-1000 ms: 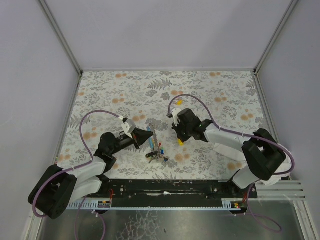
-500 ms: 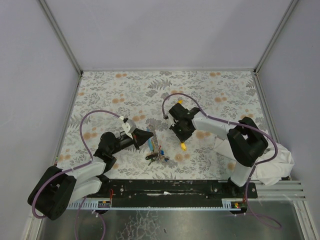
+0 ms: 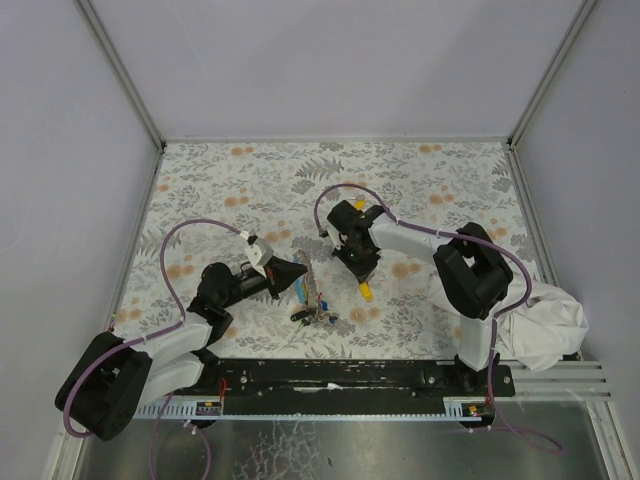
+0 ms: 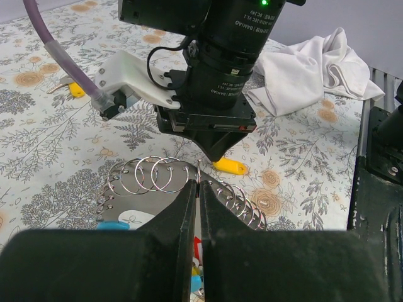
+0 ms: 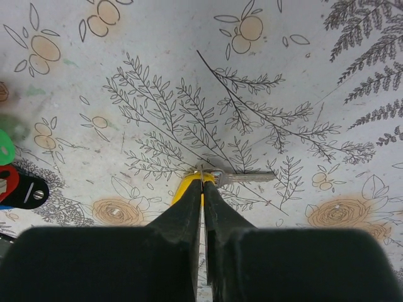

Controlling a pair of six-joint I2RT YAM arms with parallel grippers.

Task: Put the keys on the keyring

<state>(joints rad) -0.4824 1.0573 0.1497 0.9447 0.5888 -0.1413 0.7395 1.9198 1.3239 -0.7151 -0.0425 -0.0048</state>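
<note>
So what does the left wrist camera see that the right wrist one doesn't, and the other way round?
Only the left wrist view shows the row of silvery rings, the white cloth, a second yellow key further off and the other arm's black wrist. Only the right wrist view shows a green key cap and a black key cap at its left edge. Both show the yellow key lying on the flowered table, at the closed tip of the right hand.

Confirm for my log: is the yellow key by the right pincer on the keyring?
No, the yellow key lies on the table, apart from the keyring.
</note>
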